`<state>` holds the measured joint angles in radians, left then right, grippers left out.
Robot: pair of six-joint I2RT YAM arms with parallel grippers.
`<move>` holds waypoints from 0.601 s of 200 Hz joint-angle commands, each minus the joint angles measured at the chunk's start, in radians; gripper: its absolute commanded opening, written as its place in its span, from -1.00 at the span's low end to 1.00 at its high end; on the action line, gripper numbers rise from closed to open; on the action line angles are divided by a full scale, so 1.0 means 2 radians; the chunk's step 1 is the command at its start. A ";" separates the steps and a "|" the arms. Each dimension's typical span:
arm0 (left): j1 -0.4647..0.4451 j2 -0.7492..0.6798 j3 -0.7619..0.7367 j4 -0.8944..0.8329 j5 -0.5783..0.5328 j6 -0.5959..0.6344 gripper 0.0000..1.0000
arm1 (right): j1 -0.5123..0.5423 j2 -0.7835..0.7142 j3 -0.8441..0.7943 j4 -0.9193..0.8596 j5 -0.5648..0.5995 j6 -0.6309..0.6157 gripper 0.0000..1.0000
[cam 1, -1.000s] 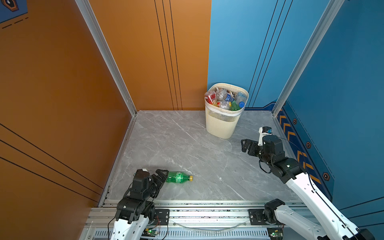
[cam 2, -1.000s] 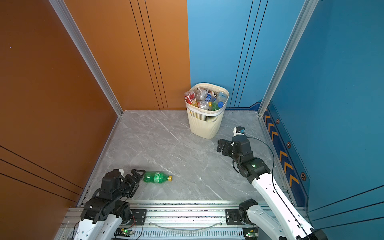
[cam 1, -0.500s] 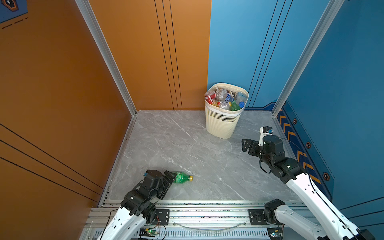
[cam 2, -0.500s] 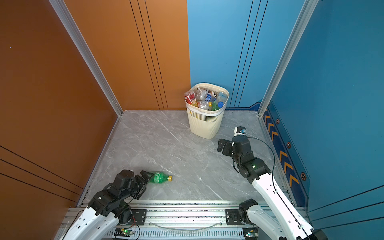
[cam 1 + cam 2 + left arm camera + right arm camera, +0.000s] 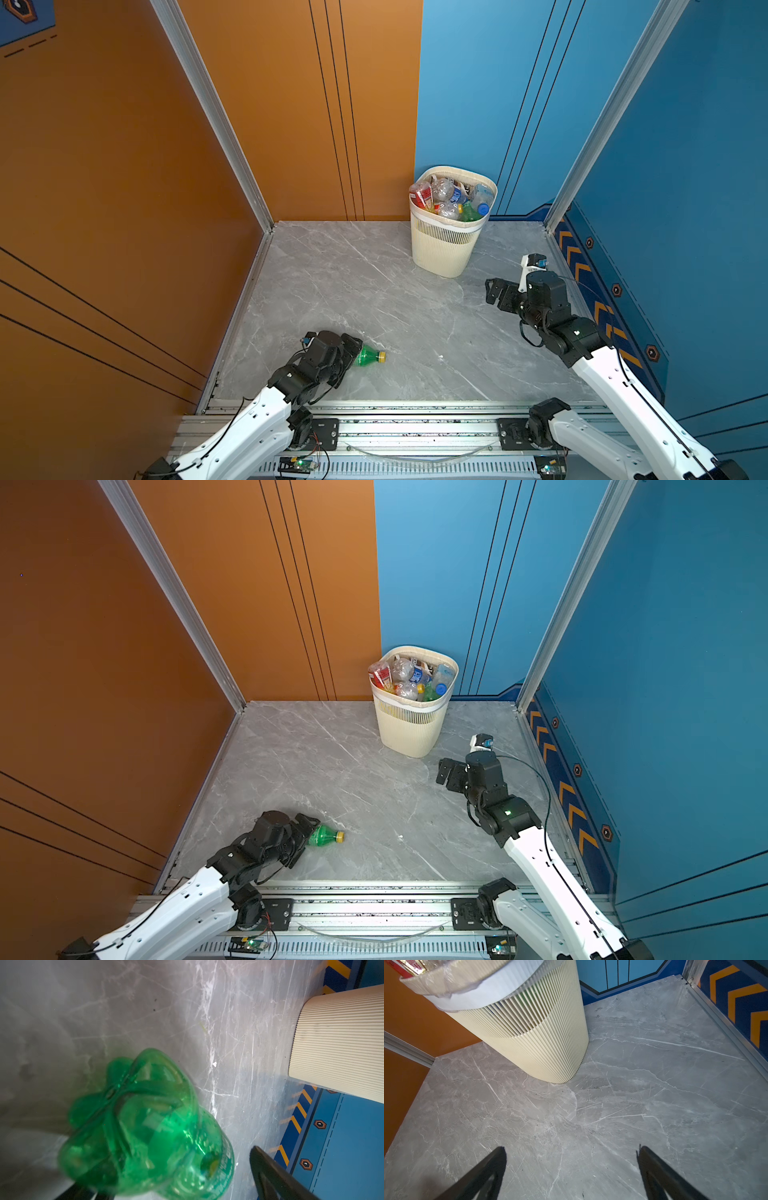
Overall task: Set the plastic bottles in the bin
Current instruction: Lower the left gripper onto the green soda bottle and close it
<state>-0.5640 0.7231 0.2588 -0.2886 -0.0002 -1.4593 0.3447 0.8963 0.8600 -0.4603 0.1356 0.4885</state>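
One green plastic bottle (image 5: 369, 356) (image 5: 323, 836) with a yellow cap lies on its side on the grey floor, cap pointing right. My left gripper (image 5: 352, 351) (image 5: 306, 832) is open and straddles the bottle's base end. In the left wrist view the bottle (image 5: 145, 1126) fills the space between the jaws, and one finger (image 5: 268, 1169) stands apart from it. The cream bin (image 5: 442, 253) (image 5: 409, 733) (image 5: 336, 1043) (image 5: 533, 1043) stands at the back, heaped with several bottles (image 5: 451, 199) (image 5: 411, 679). My right gripper (image 5: 494, 291) (image 5: 446, 773) (image 5: 572, 1148) is open and empty, just right of the bin.
Orange walls (image 5: 124, 208) close the left and back. Blue walls with a chevron strip (image 5: 602, 311) close the right. An aluminium rail (image 5: 395, 432) carrying both arm bases runs along the front edge. A small white scrap (image 5: 441, 356) lies on the floor.
My left arm has reached to the right and down and its open jaws now surround the green bottle's base. The bottle has stayed in place. The right arm has not moved.
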 commanded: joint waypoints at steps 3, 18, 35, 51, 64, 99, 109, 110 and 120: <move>-0.004 0.037 -0.001 0.071 -0.005 0.008 0.82 | -0.008 -0.006 -0.006 0.002 0.002 -0.006 0.99; -0.004 0.068 0.001 0.101 -0.001 0.014 0.70 | -0.010 -0.007 -0.008 0.003 -0.001 -0.007 0.99; -0.004 0.104 0.002 0.137 0.008 0.019 0.54 | -0.014 -0.007 -0.009 0.004 -0.004 -0.006 0.99; -0.005 0.139 0.009 0.158 0.019 0.028 0.45 | -0.016 -0.009 -0.010 0.004 -0.006 -0.007 0.99; -0.002 0.162 0.017 0.173 0.029 0.034 0.35 | -0.018 -0.010 -0.010 0.003 -0.006 -0.007 0.99; -0.004 0.186 0.050 0.165 0.033 0.062 0.17 | -0.026 -0.019 -0.016 0.002 -0.007 -0.008 0.99; -0.004 0.186 0.060 0.154 0.030 0.071 0.14 | -0.027 -0.021 -0.018 0.002 -0.008 -0.008 0.99; -0.004 0.186 0.061 0.153 0.030 0.072 0.15 | -0.027 -0.021 -0.017 0.002 -0.008 -0.008 0.99; -0.004 0.184 0.068 0.147 0.028 0.079 0.15 | -0.029 -0.023 -0.020 0.003 -0.009 -0.007 0.99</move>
<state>-0.5640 1.0927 0.3359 0.0437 0.0532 -1.3678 0.2977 0.8684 0.8379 -0.4599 0.1318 0.4877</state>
